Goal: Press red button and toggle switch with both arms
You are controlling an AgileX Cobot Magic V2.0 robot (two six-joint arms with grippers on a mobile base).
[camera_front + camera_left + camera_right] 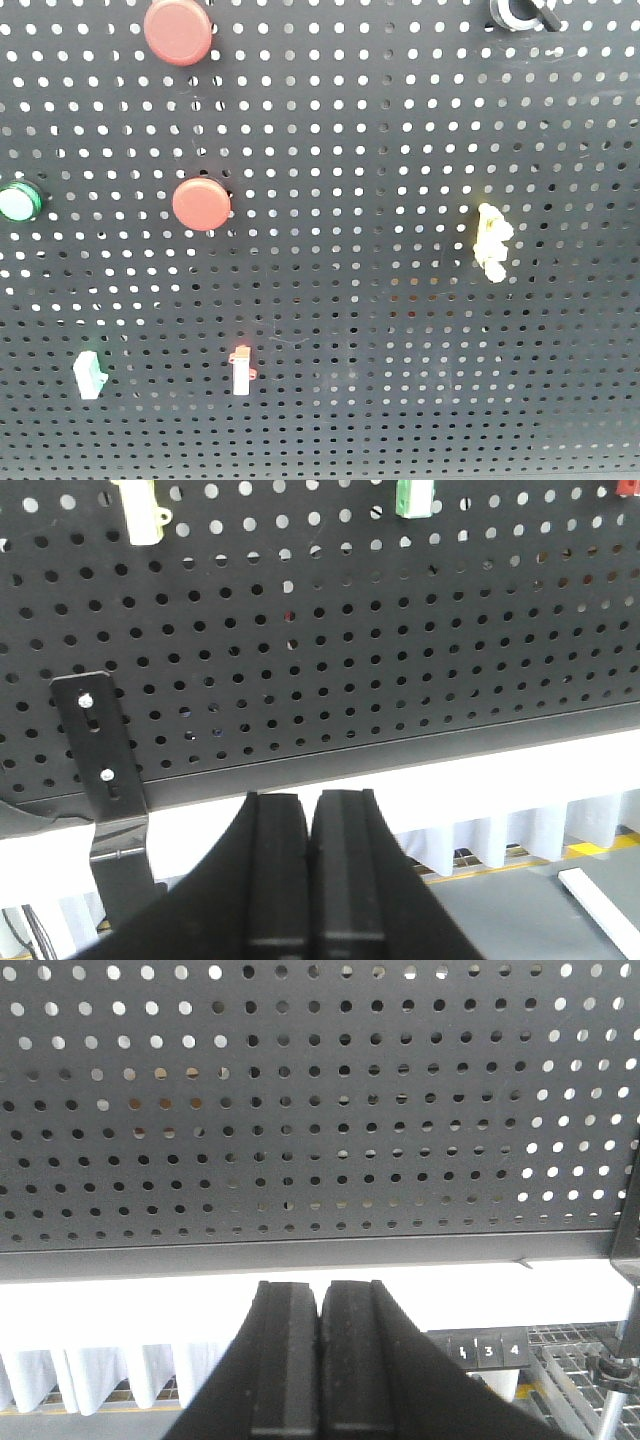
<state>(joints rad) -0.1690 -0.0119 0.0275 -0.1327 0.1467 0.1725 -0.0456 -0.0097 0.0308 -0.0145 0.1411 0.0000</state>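
Both hands hang below the pegboard (pixel 320 1110): left hand (pixel 311 810) and right hand (pixel 320 1295) each pressed together, gripping nothing. Farther up the board, the toggle switch (pixel 88 375) sits lower left; the red button (pixel 178 31) tops it.

On the pegboard (pixel 400 330), the red button (pixel 178 31) sits top left, a smaller button (pixel 201 204) below it — a third button (pixel 18 201) at the left edge. The toggle switch (pixel 88 375) is lower left, another switch (pixel 240 369) to its right — a third switch (pixel 490 241) far right
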